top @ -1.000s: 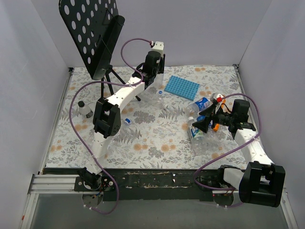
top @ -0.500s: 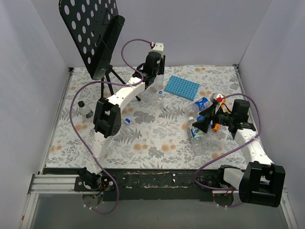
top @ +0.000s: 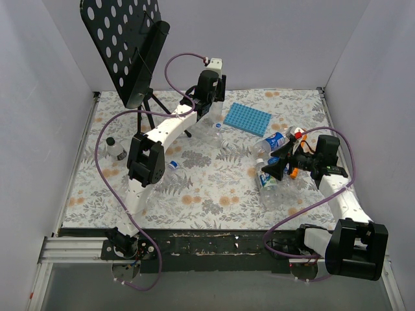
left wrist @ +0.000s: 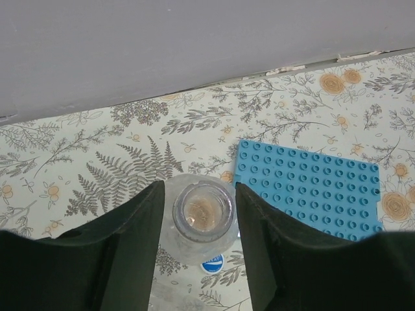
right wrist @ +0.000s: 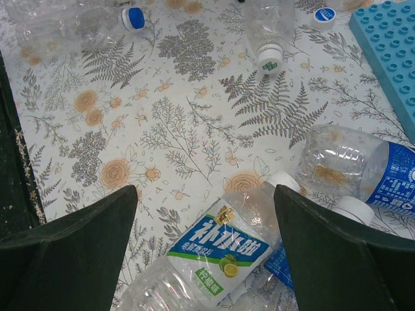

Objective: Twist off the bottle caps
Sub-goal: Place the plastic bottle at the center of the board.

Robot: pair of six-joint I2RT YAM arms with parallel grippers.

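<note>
A clear bottle stands upright at the back of the table, its neck open with no cap on it. My left gripper is open, its fingers just off either side of that neck. A loose blue bottle cap lies on the table beside the bottle's base. My right gripper hangs wide open above a lying bottle with a green-and-blue label, whose white cap is on. In the top view the right gripper is over the pile of bottles.
The blue ridged tray lies back of centre. Another capped, blue-labelled bottle lies right of the labelled one. More bottles lie further off, one white-capped, one blue-capped. A black perforated stand rises at back left. A small dark-capped bottle stands at the left.
</note>
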